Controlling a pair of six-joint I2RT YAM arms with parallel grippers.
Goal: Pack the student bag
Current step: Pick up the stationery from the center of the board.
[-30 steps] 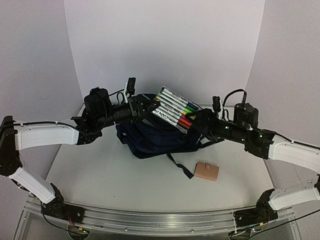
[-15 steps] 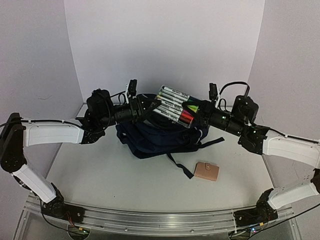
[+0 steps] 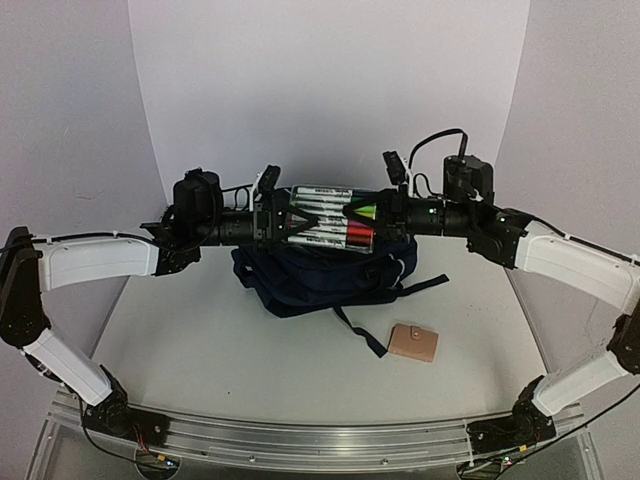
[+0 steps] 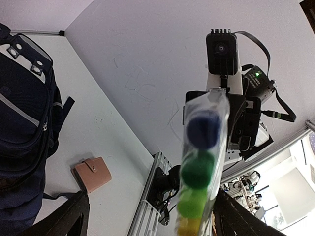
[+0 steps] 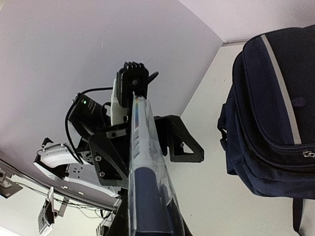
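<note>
A clear pack of coloured markers (image 3: 325, 220) hangs level above the student bag (image 3: 320, 275), a navy backpack lying at the back of the table. My right gripper (image 3: 385, 215) is shut on the pack's right end. In the right wrist view the pack (image 5: 145, 162) runs straight out from between my right gripper's (image 5: 152, 231) jaws. My left gripper (image 3: 275, 215) is open at the pack's left end. In the left wrist view its fingers (image 4: 71, 214) stand wide on either side of the marker caps (image 4: 197, 172), apart from them.
A tan wallet (image 3: 413, 342) lies on the table in front of the bag, to the right, and also shows in the left wrist view (image 4: 92, 173). A dark bag strap (image 3: 358, 335) trails toward it. White walls close in the back and sides.
The right gripper closed on the marker pack and the left gripper opened off it. The pack swung from tilted to level, and the right gripper rose a little while the left sank a little.
</note>
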